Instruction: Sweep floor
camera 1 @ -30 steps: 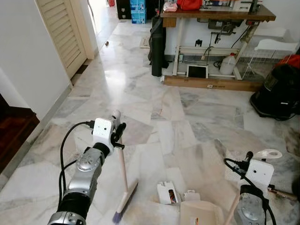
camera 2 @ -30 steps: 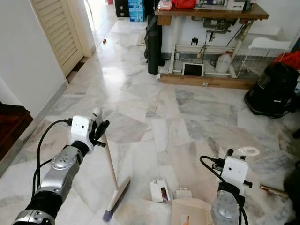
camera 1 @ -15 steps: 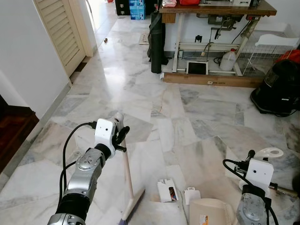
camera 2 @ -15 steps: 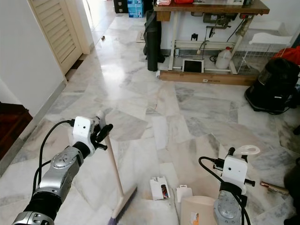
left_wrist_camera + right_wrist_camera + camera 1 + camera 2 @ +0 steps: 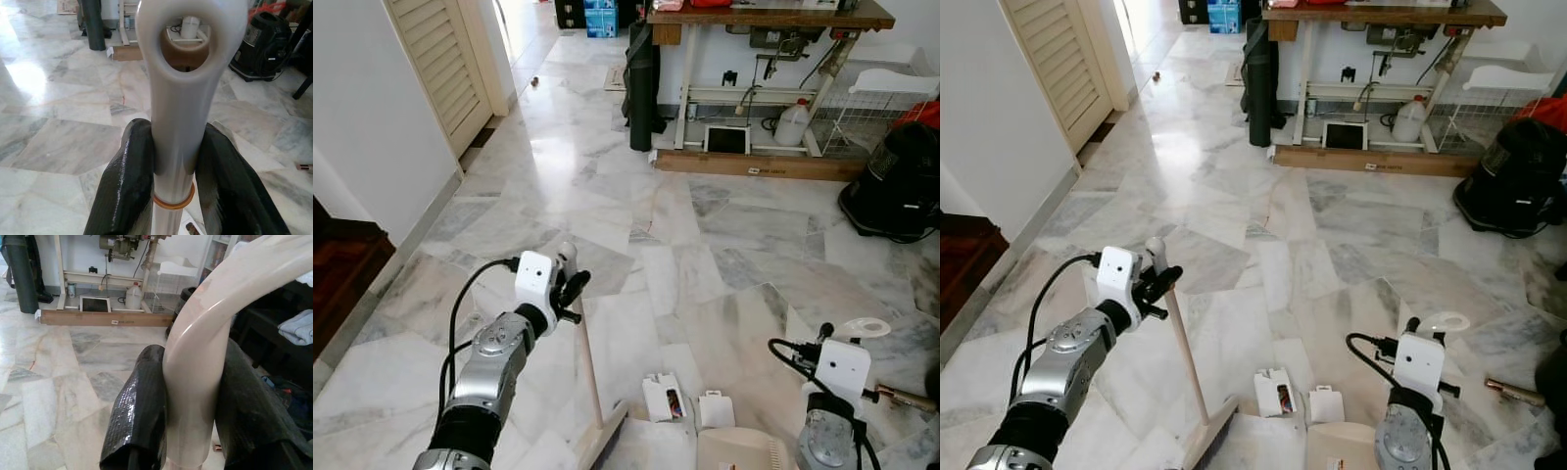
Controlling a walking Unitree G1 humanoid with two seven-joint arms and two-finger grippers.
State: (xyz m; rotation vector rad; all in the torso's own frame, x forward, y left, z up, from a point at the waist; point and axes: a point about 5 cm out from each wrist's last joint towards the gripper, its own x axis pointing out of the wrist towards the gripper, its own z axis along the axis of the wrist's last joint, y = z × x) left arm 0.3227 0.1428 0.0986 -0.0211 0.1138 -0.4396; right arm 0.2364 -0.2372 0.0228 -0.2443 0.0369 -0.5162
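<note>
My left gripper is shut on the top of a broom's pale wooden handle, just under its white hanging loop. The handle slants down to the broom head on the marble floor near the bottom of the view. Two small white cartons lie on the floor just right of the broom head. A cream dustpan rests in front of them at the bottom edge. My right gripper is shut on the dustpan's curved cream handle.
A work table with a machine stands at the back, with a wooden plank and a black bag below it. A black vacuum sits right, a louvred door and a dark step left.
The broom head has swept right along the floor to just beside the cartons and dustpan. The dustpan has dropped lower in the view. Both grips are unchanged.
</note>
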